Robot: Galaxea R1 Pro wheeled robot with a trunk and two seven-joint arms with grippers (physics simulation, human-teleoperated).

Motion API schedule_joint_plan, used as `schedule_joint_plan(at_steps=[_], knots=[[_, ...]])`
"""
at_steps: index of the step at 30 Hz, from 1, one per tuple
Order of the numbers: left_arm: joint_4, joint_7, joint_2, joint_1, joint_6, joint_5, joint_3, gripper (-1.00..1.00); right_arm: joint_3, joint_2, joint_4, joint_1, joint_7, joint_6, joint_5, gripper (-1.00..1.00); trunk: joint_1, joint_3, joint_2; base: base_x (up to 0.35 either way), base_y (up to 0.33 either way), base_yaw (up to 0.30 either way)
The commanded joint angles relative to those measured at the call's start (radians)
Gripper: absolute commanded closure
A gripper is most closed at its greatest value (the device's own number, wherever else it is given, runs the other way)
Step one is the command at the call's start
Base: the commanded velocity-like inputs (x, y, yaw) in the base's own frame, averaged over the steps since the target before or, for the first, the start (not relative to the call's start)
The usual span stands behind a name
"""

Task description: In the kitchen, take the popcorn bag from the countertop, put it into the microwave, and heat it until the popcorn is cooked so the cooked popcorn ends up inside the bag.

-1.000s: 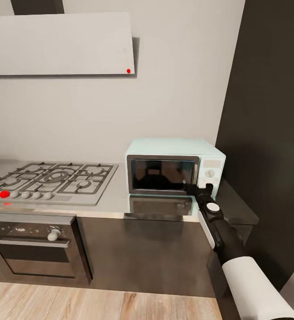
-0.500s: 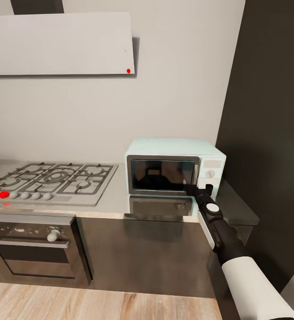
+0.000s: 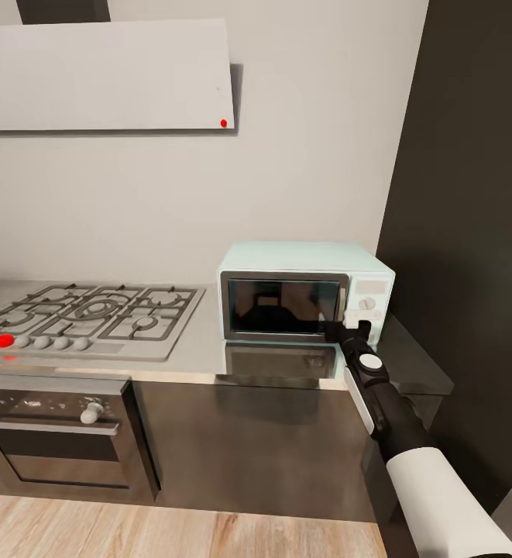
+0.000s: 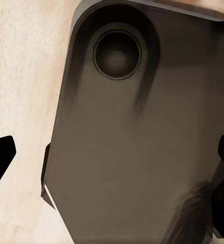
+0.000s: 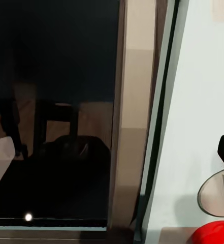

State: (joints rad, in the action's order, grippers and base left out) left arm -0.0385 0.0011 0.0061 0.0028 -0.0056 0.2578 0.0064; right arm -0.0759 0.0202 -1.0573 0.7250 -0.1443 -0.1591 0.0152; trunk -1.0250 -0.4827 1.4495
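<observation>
right gripper (image 3: pixel 341 329) at shut microwave (image 3: pixel 306 292) door edge, grip unclear; hob (image 3: pixel 85 314) left.

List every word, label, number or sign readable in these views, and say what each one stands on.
No text can be read anywhere.
Microwave: its control panel shows white knobs and no legible markings.
Oven: faint marks on its control strip, too small and blurred to read.
Range hood: a red dot, no lettering.
Stovetop: a red knob and grey knobs, no readable labels.

Right gripper (image 3: pixel 341 331) fingers' spacing unclear against microwave (image 3: pixel 305 294).
</observation>
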Motion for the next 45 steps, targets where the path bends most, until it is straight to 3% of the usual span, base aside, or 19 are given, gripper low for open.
schedule_joint_plan(at_steps=[1,30,31,45], knots=[[-0.001,0.0,0.0,0.0,-0.001,0.005,0.001,-1.0,-0.002,0.0,-0.001,0.001,-0.006,-0.007,0.002,-1.0,0.0,-0.001,0.0,0.0,0.0,0.0],[-0.001,0.0,0.0,0.0,-0.001,0.006,0.001,-1.0,0.004,-0.002,0.005,0.001,-0.009,-0.008,0.002,-1.0,0.0,-0.001,0.0,0.014,0.0,0.0],[-0.001,0.0,0.0,0.0,-0.001,0.006,0.001,-1.0,0.004,-0.002,0.005,0.001,-0.009,-0.008,0.003,1.0,0.0,-0.001,0.0,0.0,0.0,0.0],[-0.001,0.0,0.0,0.0,-0.001,0.006,0.001,-1.0,0.004,-0.002,0.0,0.001,-0.008,-0.008,0.003,1.0,0.0,-0.001,0.0,0.0,0.0,0.0]])
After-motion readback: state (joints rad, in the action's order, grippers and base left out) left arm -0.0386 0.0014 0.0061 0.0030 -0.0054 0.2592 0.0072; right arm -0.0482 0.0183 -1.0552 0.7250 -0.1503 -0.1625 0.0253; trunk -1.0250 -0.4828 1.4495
